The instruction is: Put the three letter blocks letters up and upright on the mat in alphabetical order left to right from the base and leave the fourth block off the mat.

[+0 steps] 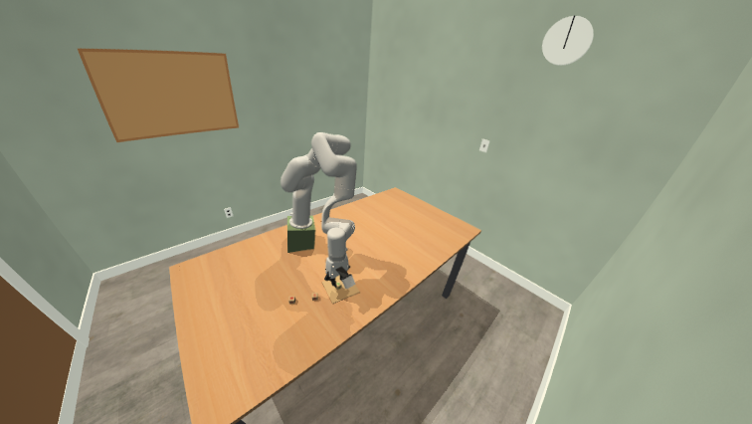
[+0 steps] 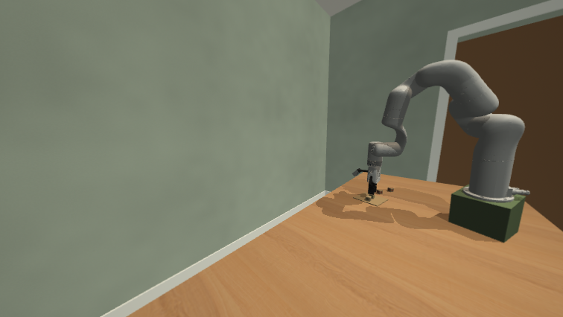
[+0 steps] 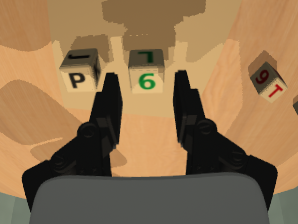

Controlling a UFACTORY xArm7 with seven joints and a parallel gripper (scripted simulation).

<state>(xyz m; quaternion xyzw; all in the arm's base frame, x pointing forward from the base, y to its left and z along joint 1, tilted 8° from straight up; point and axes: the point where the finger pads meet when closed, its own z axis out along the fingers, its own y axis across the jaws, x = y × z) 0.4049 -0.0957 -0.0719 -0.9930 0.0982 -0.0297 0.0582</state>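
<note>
Hand (image 1: 337, 284) (image 2: 371, 193) (image 3: 146, 86) open, green-marked block (image 3: 146, 72) between fingertips

1 arm (image 1: 328, 157) (image 2: 492, 157), 1 mat (image 1: 333, 299) (image 2: 377, 203) (image 3: 150, 111), 4 blocks: 2 on mat, 2 on tabletop (image 1: 237, 316) (image 2: 315, 267) (image 3: 145, 145). 1 wall clock (image 1: 567, 40).
</note>
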